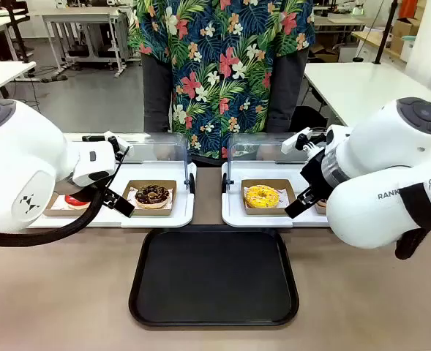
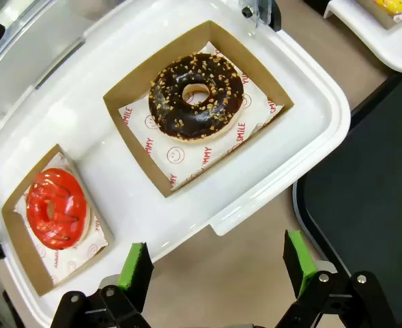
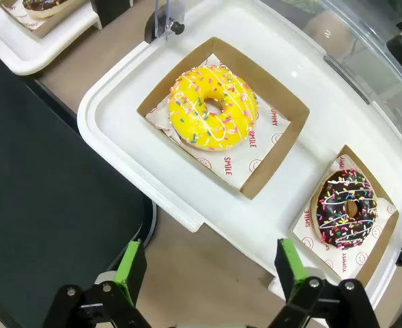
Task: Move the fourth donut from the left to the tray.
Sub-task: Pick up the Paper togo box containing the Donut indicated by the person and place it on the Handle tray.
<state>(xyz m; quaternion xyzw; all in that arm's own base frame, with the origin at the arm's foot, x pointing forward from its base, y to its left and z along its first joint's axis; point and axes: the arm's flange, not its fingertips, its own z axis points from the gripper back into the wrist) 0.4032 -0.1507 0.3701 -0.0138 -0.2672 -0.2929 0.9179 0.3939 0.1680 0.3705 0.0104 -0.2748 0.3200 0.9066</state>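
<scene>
Across the tan table [image 1: 54,292], the right gripper [image 3: 210,270], gaping wide and empty, is hovering; the fourth donut [image 3: 349,208] is lying at its 2 o'clock, the tray [image 3: 50,205] at 10.

Bright even light; wrist edges perhaps warped.

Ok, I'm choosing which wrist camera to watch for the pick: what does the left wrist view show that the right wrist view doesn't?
Left wrist view: the red-iced donut and the left gripper, open. Right wrist view: the fourth donut, chocolate with white drizzle and coloured specks, and the right gripper, open. Both take in the tray, the yellow donut and the crumb-topped chocolate donut, each donut whole in one view and cut off at the edge of the other.
</scene>
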